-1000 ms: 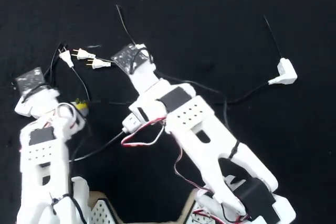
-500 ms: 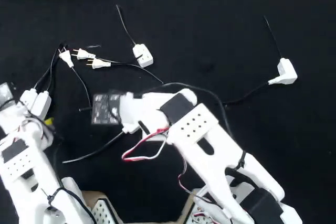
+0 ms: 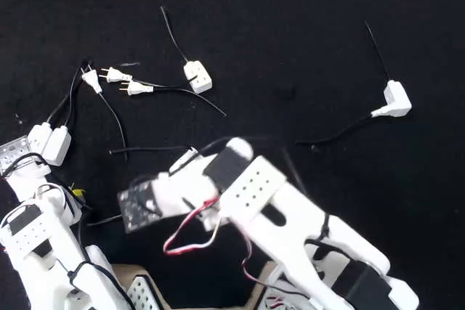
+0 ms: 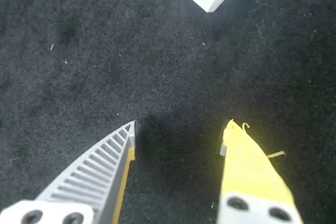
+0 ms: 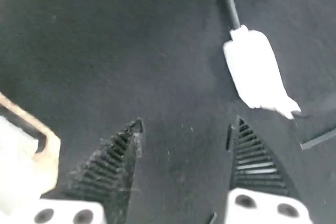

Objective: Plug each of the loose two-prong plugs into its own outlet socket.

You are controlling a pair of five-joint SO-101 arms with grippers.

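High view: loose plugs (image 3: 136,88) near outlet socket (image 3: 197,76)

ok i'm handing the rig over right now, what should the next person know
Left gripper: open and empty, beside the white paired blocks at the left of the high view.
Right gripper: open and empty, near the front centre, with a white cable end just ahead of it.
Things: three loose plugs lie clustered at back left, prongs bare. A white socket block lies to their right in the high view, and an angled white block lies far right.
Done: one plug is seated in the far right block; cannot tell for the paired blocks.
Left: pick up each loose plug and seat it in its own socket.
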